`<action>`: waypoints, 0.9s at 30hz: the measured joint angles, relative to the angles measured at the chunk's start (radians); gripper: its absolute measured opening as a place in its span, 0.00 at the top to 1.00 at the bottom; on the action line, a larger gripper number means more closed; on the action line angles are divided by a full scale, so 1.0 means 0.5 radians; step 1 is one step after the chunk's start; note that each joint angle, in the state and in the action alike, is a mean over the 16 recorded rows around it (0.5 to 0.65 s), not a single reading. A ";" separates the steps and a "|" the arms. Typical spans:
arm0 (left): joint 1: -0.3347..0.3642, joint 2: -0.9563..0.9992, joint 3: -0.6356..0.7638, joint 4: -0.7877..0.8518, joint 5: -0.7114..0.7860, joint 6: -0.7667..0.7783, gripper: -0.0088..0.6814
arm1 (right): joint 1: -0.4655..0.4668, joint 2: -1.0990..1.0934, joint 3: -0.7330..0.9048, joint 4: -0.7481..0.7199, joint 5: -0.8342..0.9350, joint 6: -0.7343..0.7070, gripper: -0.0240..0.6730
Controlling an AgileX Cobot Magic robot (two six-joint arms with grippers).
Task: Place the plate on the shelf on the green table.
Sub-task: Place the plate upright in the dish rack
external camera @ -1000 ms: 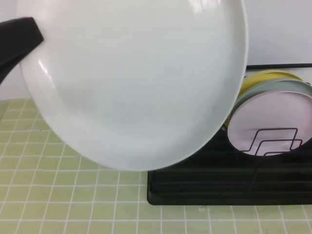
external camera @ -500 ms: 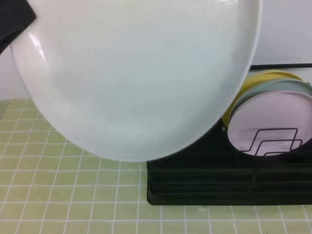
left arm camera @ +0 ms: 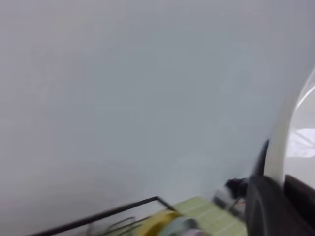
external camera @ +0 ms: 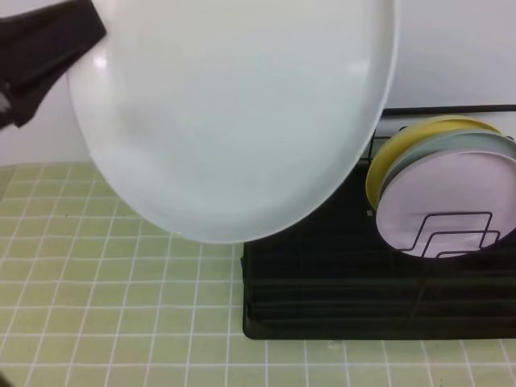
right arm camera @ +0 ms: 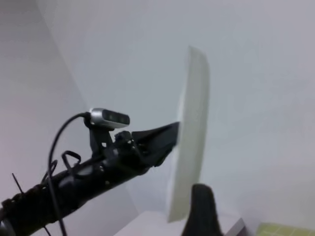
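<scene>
Left gripper (right arm camera: 167,135) is clamped on the rim of the plate (external camera: 242,113), holding it up in the air, on edge and tilted, well above the green table (external camera: 121,322); in the right wrist view the plate shows as a thin upright sliver with the black fingers pinching its left edge — the left arm alone carries it; the right gripper (right arm camera: 199,209) stands wide apart and holds nothing, only one dark finger showing just below and beside the plate's lower edge, apart from it; the shelf (external camera: 322,306) sits at the table's right side, toward the far edge, its right end already filled by a yellow plate (external camera: 403,145), a pale green-grey plate (external camera: 451,145) and a pink plate (external camera: 443,201) leaning in the wire dividers (external camera: 451,234); judged from the high view, the free part of the rack lies below and to the right of the held plate — so the move would seem to be down and rightward, the plate kept on edge, its face parallel with the stacked ones
</scene>
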 joint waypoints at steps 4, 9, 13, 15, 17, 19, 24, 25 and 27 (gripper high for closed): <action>-0.055 0.089 -0.010 -0.020 -0.095 0.258 0.99 | 0.000 0.001 0.000 0.006 -0.013 -0.004 0.26; -0.246 0.178 -0.032 -0.025 -0.340 0.577 0.99 | 0.000 0.002 0.000 0.007 -0.051 -0.009 0.26; -0.493 0.224 -0.067 -0.025 -0.572 0.781 0.99 | 0.000 0.003 0.000 -0.018 -0.124 -0.011 0.25; -0.638 0.237 -0.091 -0.025 -0.686 0.868 0.99 | 0.000 0.003 0.000 -0.040 -0.176 -0.012 0.25; -0.785 0.247 -0.119 -0.025 -0.789 0.928 0.99 | 0.000 0.003 0.000 -0.064 -0.231 -0.008 0.25; -0.926 0.253 -0.150 -0.025 -0.879 0.961 0.99 | 0.000 0.003 0.000 -0.087 -0.283 0.000 0.25; -1.214 0.255 -0.233 -0.025 -1.053 0.991 0.99 | 0.000 0.014 0.000 -0.146 -0.378 0.023 0.25; -1.258 0.255 -0.248 -0.025 -1.080 0.989 0.99 | 0.000 0.018 0.000 -0.157 -0.385 0.029 0.25; -1.330 0.255 -0.274 -0.025 -1.120 0.980 0.99 | 0.000 0.029 0.000 -0.174 -0.384 0.039 0.25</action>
